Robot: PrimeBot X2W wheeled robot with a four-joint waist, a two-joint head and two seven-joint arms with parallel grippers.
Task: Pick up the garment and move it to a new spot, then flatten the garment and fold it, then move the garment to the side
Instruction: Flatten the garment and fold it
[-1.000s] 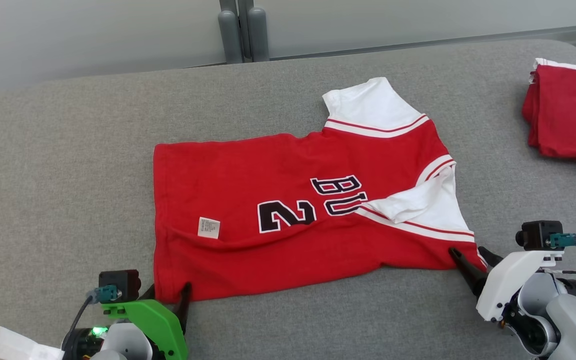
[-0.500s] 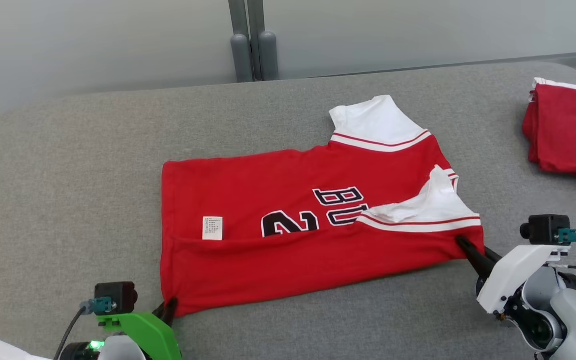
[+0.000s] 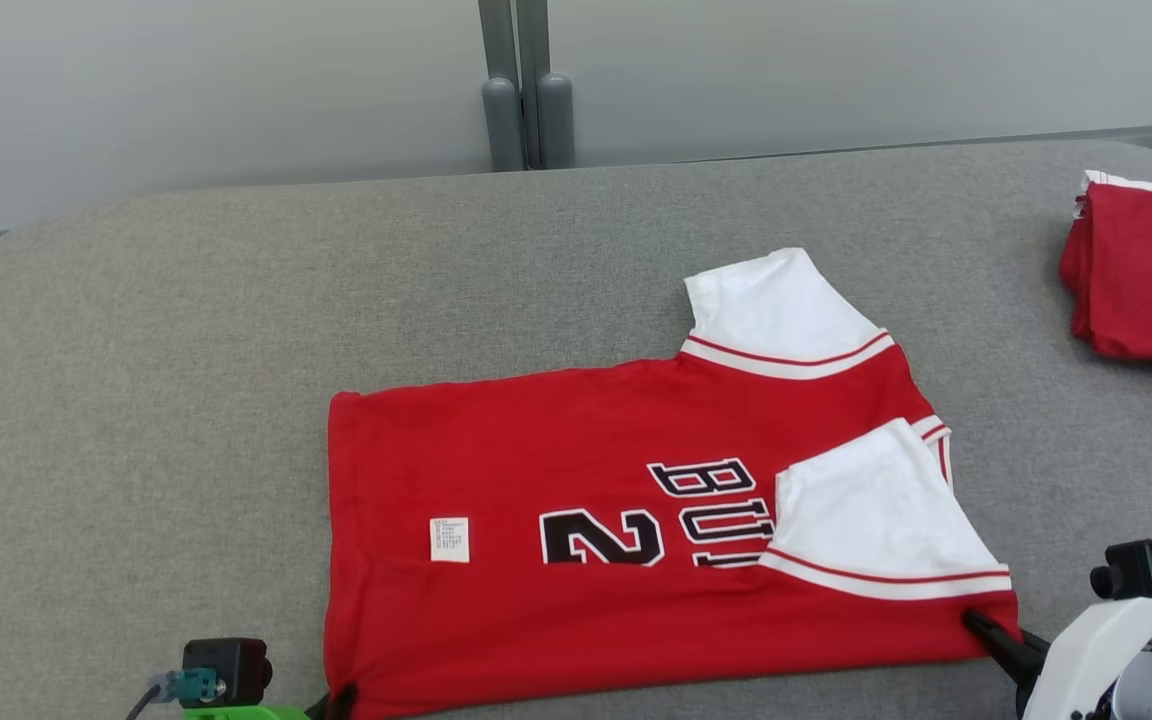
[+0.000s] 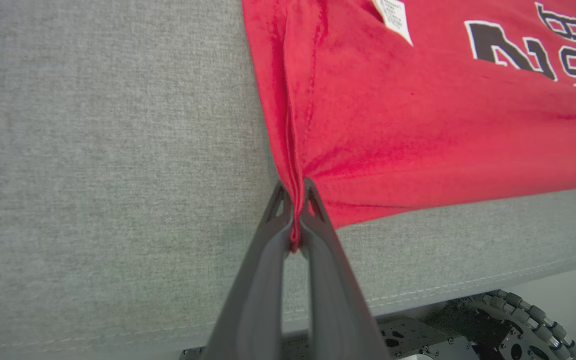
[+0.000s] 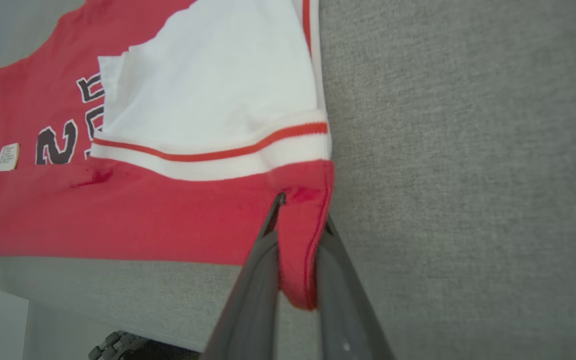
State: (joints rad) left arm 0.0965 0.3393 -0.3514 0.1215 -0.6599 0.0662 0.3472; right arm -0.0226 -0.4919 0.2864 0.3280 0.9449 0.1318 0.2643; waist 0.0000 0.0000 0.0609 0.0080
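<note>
A red jersey (image 3: 576, 570) with white sleeves, black lettering and a small white label lies spread on the grey cushioned surface (image 3: 186, 350). One white sleeve is folded over its front. My left gripper (image 4: 295, 200) is shut on the jersey's near left hem corner (image 4: 293, 190), and in the head view that gripper (image 3: 341, 698) sits at the bottom edge. My right gripper (image 5: 300, 212) is shut on the near right corner (image 5: 303, 240) just below the striped sleeve band, at the lower right in the head view (image 3: 986, 635).
A second folded red garment (image 3: 1141, 275) lies at the far right of the surface. Grey posts (image 3: 526, 120) stand behind the back edge. The surface's front edge (image 4: 418, 295) runs just below the grippers, with the robot's wheeled base (image 4: 513, 320) beneath.
Both grippers have drawn the jersey toward the surface's near edge, and the folded sleeve now lies flatter. The camera also shifted, so the whole scene sits lower in the picture.
</note>
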